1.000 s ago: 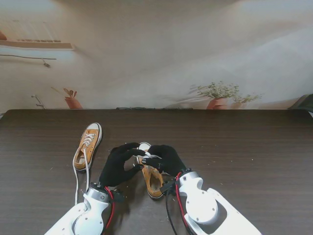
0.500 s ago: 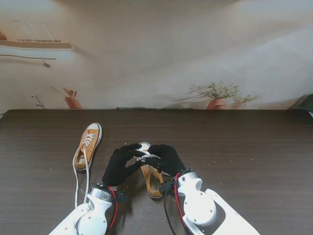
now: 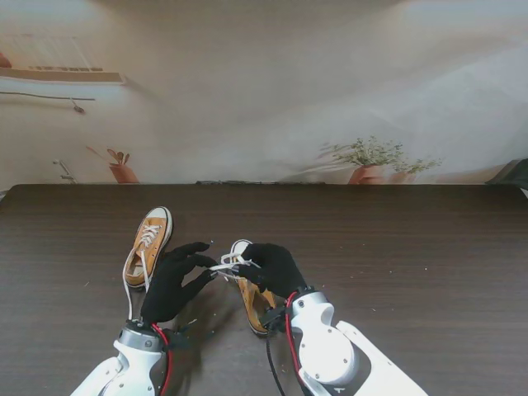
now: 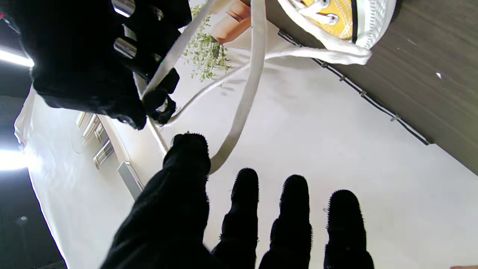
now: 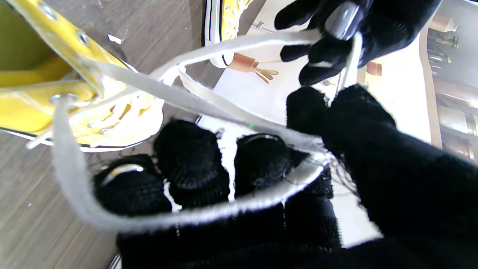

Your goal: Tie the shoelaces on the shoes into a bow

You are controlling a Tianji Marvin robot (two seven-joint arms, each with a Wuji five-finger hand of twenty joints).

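Note:
A yellow sneaker lies on the dark table, partly hidden under my right hand. That hand is shut on a white shoelace, pinched between thumb and forefinger, with a loop of it draped round the curled fingers. My left hand sits to the left of the shoe. Its thumb presses a strand of lace stretched from the shoe's toe, while its other fingers stay spread.
A second yellow sneaker lies farther from me on the left, its untied laces trailing toward me beside my left arm. The table's far edge meets a pale backdrop printed with potted plants.
My left hand has drawn away to the left and slightly toward me, stretching the lace out between the two hands. The right hand has hardly shifted above the shoe.

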